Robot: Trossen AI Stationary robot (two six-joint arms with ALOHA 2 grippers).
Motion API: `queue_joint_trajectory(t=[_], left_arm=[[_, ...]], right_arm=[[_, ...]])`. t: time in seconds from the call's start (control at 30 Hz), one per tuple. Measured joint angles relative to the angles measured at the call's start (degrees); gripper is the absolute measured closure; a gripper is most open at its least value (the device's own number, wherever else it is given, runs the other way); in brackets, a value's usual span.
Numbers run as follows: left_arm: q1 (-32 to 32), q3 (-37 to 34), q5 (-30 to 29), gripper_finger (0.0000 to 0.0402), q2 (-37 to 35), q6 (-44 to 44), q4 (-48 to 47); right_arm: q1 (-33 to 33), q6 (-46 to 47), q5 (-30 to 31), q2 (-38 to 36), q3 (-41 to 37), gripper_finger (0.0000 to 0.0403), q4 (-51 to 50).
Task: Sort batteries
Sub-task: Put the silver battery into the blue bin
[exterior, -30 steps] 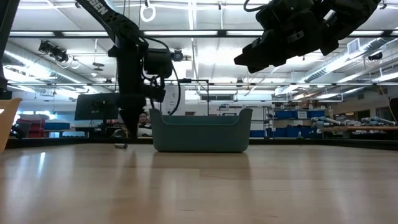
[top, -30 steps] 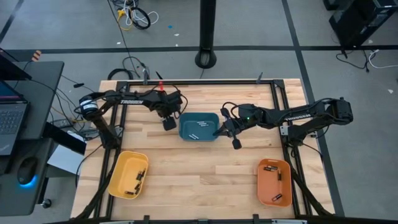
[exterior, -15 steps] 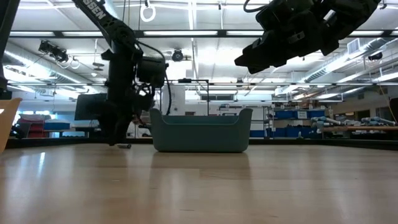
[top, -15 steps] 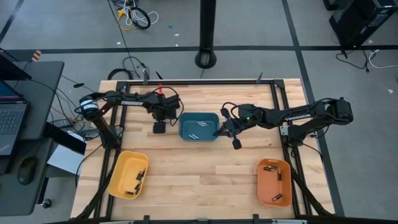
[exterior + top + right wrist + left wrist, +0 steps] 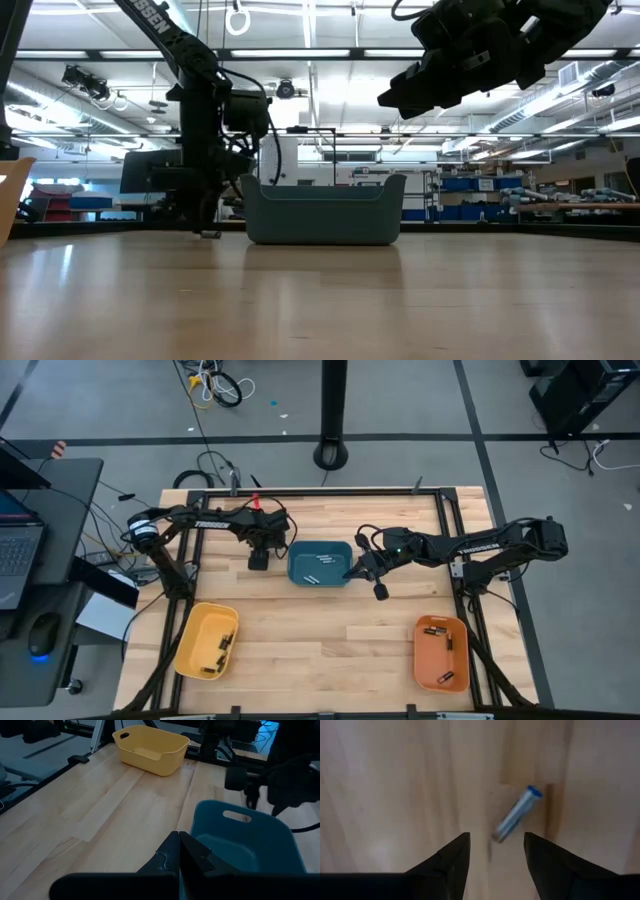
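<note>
left gripper [image 5: 258,563] low over the wooden table [image 5: 320,630], just beside the teal tray [image 5: 320,564] on its left, fingers [image 5: 451,860] apart with a clear gap between them; one loose battery [image 5: 516,814] lying flat on the bare wood just ahead of that gap, silvery body with a blue end, angled, not touched by either finger; same battery barely visible in the low view as a small dark speck under the gripper [image 5: 208,228], tips right down near the tabletop

right gripper [image 5: 380,591] held above the table at the teal tray's right edge, fingers [image 5: 176,851] pressed together with nothing between them; in the low view high up, well clear of the surface [image 5: 440,80]

more batteries inside the teal tray [image 5: 316,559], pale streaks on its floor; several in the yellow tray [image 5: 222,650] at the near left corner; several in the orange tray [image 5: 443,645] at the near right corner

yellow tray [image 5: 205,641] and orange tray [image 5: 440,652] well apart from each other, teal tray between them and farther back
</note>
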Motion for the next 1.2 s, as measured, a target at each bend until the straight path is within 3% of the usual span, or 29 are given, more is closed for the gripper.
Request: queue_joint_trajectory(t=[0.23,0.53,0.87,1.2], left_arm=[[-0.01,0.96,0.06,0.0208,-0.07,0.71,0.74],[1.12,0.00,3.77,0.0208,0.78,9.81,8.00],[3.34,0.22,7.00,0.0210,4.13,8.80,8.34],[3.04,0.11,10.34,0.0284,4.26,2.71,7.42]], right_arm=[[0.00,0.00,0.00,0.00,-0.01,0.0393,-0.13],[0.02,0.17,0.00,0.00,-0.01,0.0393,-0.13],[0.00,0.04,0.00,0.00,-0.01,0.0393,-0.13],[0.02,0.02,0.00,0.00,0.01,0.0393,-0.11]])
